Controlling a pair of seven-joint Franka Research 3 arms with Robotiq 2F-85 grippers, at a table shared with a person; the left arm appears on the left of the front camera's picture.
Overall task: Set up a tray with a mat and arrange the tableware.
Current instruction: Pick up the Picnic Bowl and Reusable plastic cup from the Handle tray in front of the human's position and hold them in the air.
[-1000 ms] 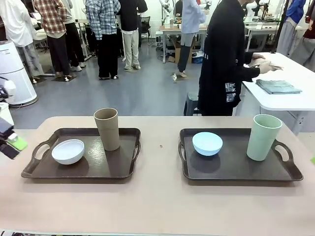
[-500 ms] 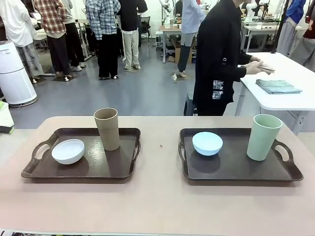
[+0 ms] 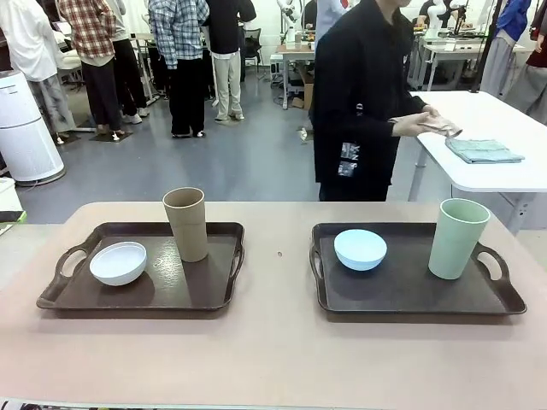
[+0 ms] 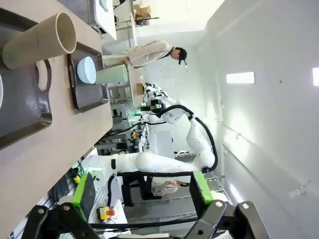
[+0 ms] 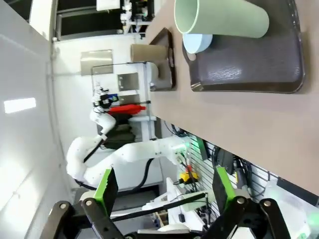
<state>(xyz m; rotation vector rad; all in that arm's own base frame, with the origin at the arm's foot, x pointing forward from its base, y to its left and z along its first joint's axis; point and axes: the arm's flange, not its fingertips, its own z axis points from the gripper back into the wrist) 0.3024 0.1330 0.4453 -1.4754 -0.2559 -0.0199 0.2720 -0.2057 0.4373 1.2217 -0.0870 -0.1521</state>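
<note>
I read the left jaws and the right jaws as wide open, gripping nothing. On the bench (image 3: 273, 354), the left tray (image 3: 197, 290) carries the white bowl (image 3: 118, 262) and tan cup (image 3: 186, 224); the right tray (image 3: 393, 292) carries the blue bowl (image 3: 360, 248) and green cup (image 3: 457, 238).

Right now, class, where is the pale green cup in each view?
Front view: pale green cup, right side, on the right-hand tray.
Left wrist view: the cup, upper left, sideways.
Right wrist view: the cup, top edge, sideways.
Shared landmark: light blue bowl beside it.
</note>
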